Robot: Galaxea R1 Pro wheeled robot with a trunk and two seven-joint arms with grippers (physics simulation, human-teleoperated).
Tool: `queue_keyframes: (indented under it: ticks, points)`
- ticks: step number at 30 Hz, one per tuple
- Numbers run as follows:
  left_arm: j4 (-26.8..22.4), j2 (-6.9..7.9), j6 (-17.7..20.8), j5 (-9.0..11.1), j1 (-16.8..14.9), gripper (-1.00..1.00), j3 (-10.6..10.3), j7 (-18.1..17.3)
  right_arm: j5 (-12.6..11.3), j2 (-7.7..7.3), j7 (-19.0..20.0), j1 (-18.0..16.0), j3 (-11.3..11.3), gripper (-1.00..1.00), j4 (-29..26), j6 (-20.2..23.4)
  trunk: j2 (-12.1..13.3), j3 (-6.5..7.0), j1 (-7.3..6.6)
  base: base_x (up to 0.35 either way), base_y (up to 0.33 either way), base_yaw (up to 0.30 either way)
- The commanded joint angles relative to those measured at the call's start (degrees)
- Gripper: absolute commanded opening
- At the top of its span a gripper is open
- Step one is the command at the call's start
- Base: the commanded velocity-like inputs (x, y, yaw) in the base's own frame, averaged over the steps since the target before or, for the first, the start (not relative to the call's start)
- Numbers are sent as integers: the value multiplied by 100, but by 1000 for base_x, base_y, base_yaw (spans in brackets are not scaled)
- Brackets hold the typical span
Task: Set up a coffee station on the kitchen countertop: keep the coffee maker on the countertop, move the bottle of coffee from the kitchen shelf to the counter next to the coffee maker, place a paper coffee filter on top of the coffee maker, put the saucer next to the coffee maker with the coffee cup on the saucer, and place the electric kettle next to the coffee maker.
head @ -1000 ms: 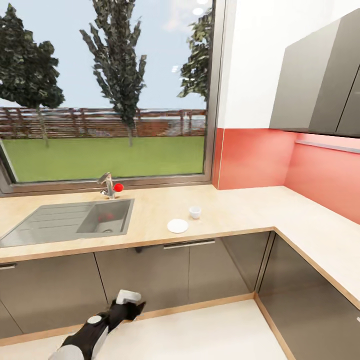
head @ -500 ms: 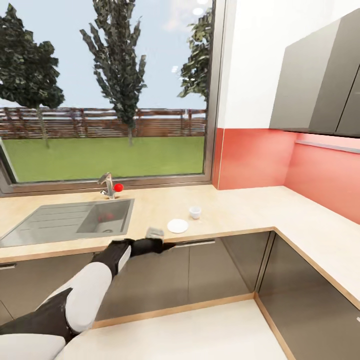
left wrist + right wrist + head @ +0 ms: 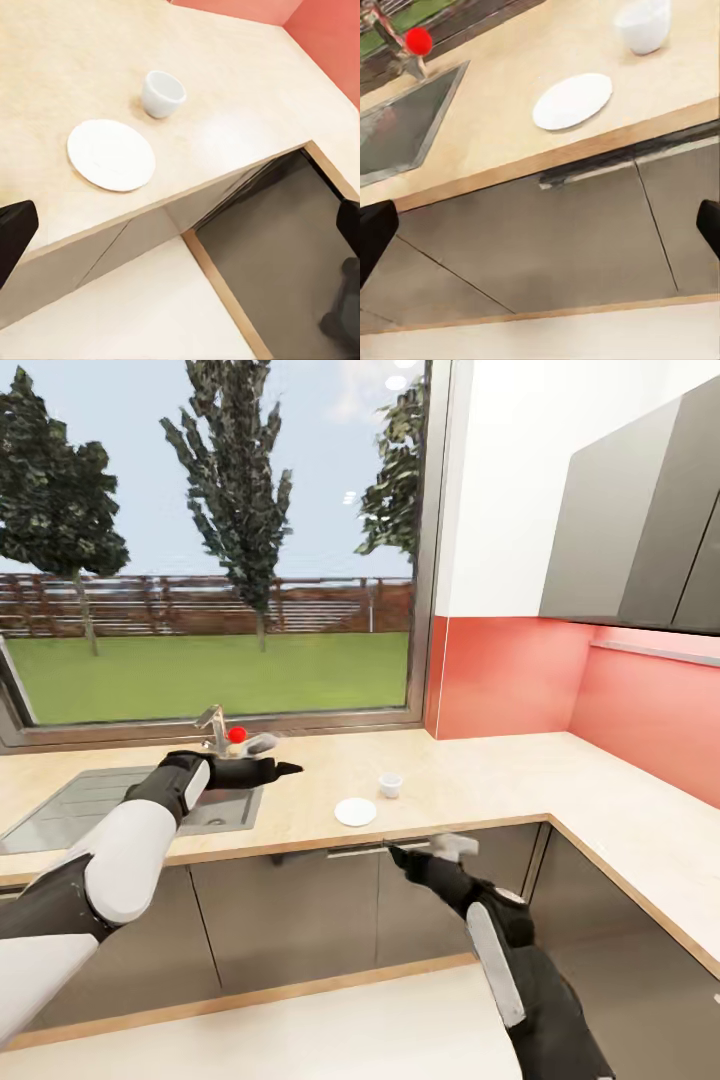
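The white saucer (image 3: 355,812) lies on the light wood countertop (image 3: 480,780) near its front edge, with the small white coffee cup (image 3: 390,785) standing apart just behind it. My left gripper (image 3: 280,765) hovers open over the counter by the sink's right edge, pointing toward them; its wrist view looks down on the saucer (image 3: 111,154) and cup (image 3: 163,93). My right gripper (image 3: 400,853) is open, below the counter edge in front of the cabinet fronts, and faces the saucer (image 3: 572,100) and cup (image 3: 643,24). The coffee maker, bottle of coffee, paper coffee filter, electric kettle and kitchen shelf are out of view.
A grey steel sink (image 3: 60,805) with a faucet (image 3: 213,728) and red knob (image 3: 237,735) sits left of the saucer under a large window. The counter turns a corner at right along a red backsplash (image 3: 510,675), with grey wall cabinets (image 3: 630,530) above.
My left arm has risen from low by the cabinet fronts to above the counter beside the sink. My right arm has come into view below the counter edge.
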Motion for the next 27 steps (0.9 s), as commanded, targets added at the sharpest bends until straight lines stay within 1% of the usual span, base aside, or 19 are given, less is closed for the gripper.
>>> queue_keyframes:
  ticks: [1, 2, 4, 6, 7, 8, 12, 20, 27]
  points:
    - [-6, 12, 46, -41, -1, 100, 49, -35, -395, 4, 15, -246, -12, 100, 191, 399, -7, -4, 1, 0, 0, 0]
    - [-8, 19, 48, -34, 1, 100, 53, -37, -794, -1, 13, -509, -18, 100, 401, 671, -7, -4, 1, 0, 0, 0]
    - [-15, 20, 45, -36, 16, 100, 42, -34, -1500, -20, -6, -868, -31, 100, 740, 1015, -7, -4, 1, 0, 0, 0]
    - [-18, 34, 44, -34, 49, 100, 56, -34, -1802, -46, 5, -997, -31, 100, 880, 1147, -7, -4, 1, 0, 0, 0]
    - [-18, 38, 44, -30, 55, 100, 61, -36, -1847, -51, 8, -1014, -21, 100, 902, 1166, -7, -4, 1, 11, 0, 0]
    - [-11, 35, 50, -23, 64, 100, 60, -42, -1923, -165, 20, -1041, -20, 100, 1003, 1197, -7, -4, 1, 300, 0, 0]
    - [20, 3, 52, -29, 72, 100, 67, -27, -1934, -252, 22, -1043, 14, 100, 1031, 1207, -7, -4, 1, 325, 0, 0]
    - [57, -32, 48, -28, 81, 100, 72, -24, -1933, -252, 16, -1043, 45, 100, 1026, 1298, -7, -4, 1, 336, -4, 0]
    - [-2, -30, 11, 17, 393, 100, 84, -23, -1925, -248, 17, -1043, 45, 100, 1054, 1306, -7, -4, 1, 311, -111, 0]
